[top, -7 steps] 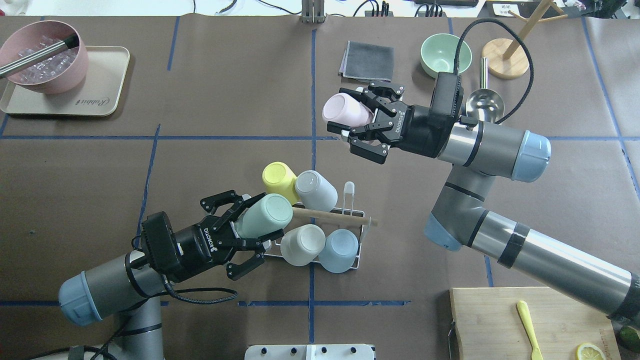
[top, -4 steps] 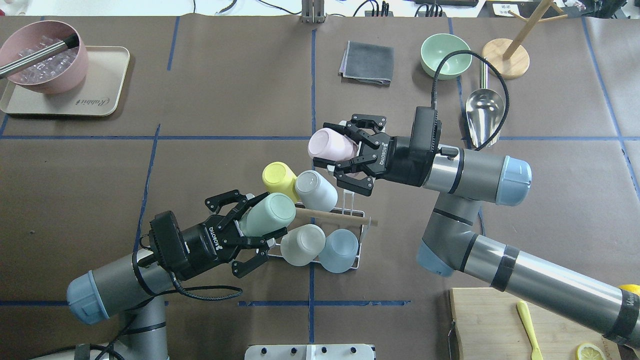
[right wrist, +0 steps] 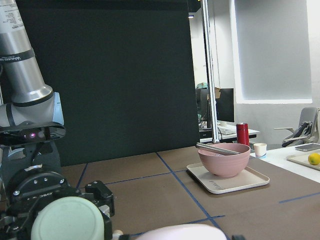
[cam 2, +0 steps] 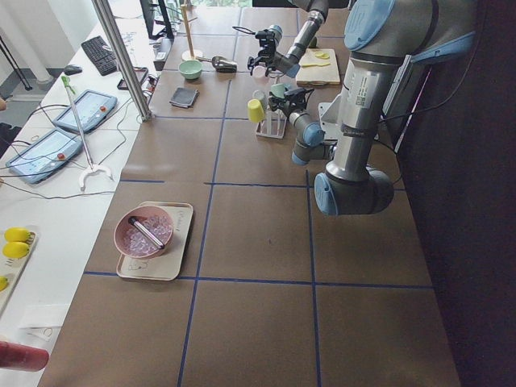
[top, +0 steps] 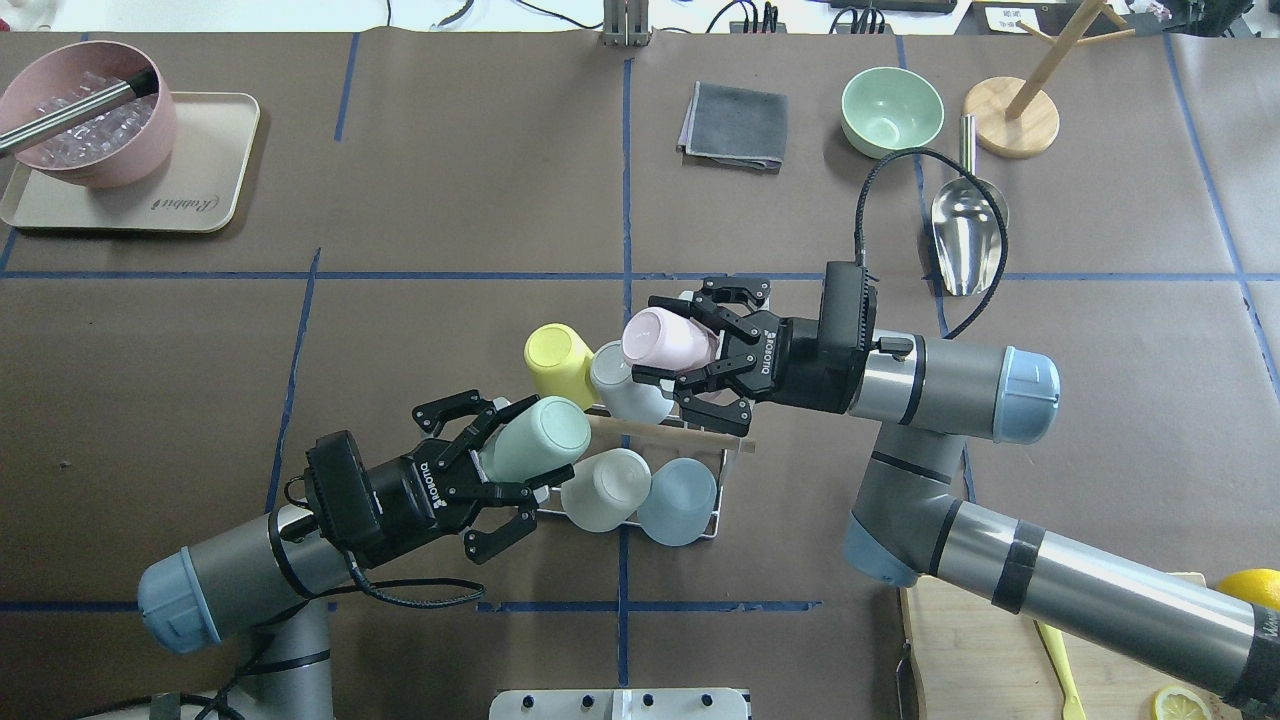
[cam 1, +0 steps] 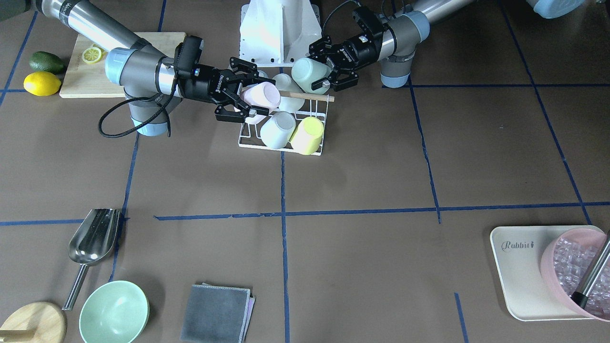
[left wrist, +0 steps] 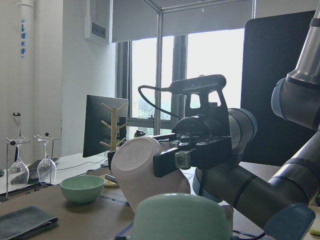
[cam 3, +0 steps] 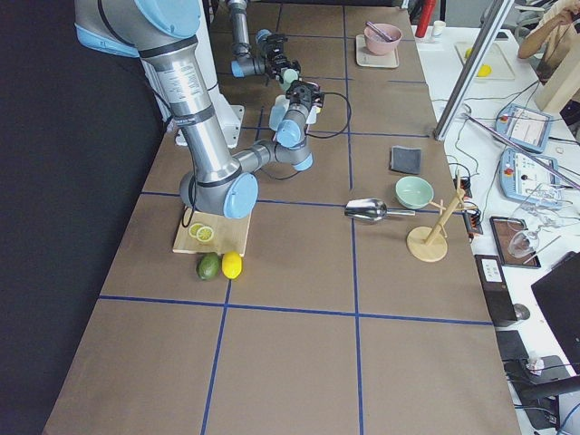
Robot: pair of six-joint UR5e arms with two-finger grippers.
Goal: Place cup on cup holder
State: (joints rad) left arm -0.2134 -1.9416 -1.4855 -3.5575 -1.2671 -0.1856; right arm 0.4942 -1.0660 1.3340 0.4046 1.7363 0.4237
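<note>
The cup holder, a white wire rack with a wooden rod, stands mid-table and carries a yellow cup, a grey cup, a white cup and a blue cup. My left gripper is shut on a mint green cup, tilted over the rack's near left corner. My right gripper is shut on a pink cup, held above the grey cup at the rack's far side. In the front-facing view the pink cup is left of the mint cup.
A pink bowl of ice on a tray sits far left. A grey cloth, green bowl, metal scoop and wooden mug tree lie far right. A cutting board, lemon and avocado are by my right arm.
My right arm has carried the pink cup nearer and leftward, from beside the grey cloth to just above the rack's far side. My left gripper has shifted slightly with the mint cup.
</note>
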